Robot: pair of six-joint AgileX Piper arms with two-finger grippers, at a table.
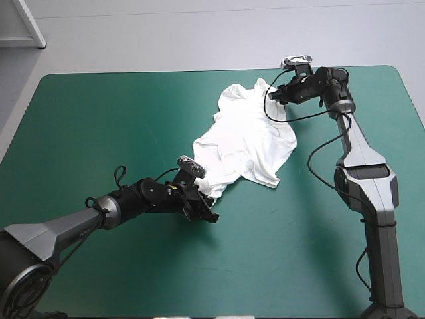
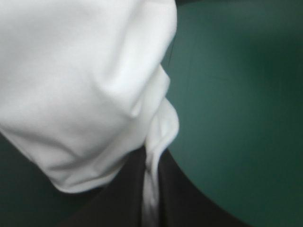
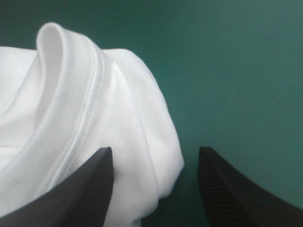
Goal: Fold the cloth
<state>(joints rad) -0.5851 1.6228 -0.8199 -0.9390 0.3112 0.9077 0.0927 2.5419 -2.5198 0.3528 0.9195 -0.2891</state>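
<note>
The white T-shirt [image 1: 246, 136] lies crumpled in the middle of the teal-green table, stretched from near centre toward the far right. My left gripper [image 1: 204, 205] is at the shirt's near left end. In the left wrist view its black fingers [image 2: 118, 198] are all but shut with a strip of the T-shirt [image 2: 85, 85] pinched between them. My right gripper [image 1: 277, 93] is at the shirt's far end. In the right wrist view it [image 3: 155, 163] is open, and a hemmed fold of the T-shirt [image 3: 90, 123] lies behind one finger [image 3: 80, 189] and partly between the two.
Bare teal-green cover [image 1: 99, 113] lies to the left of the shirt, and more [image 1: 265, 252] in front of it. The table's far edge [image 1: 166, 72] is just beyond the right gripper.
</note>
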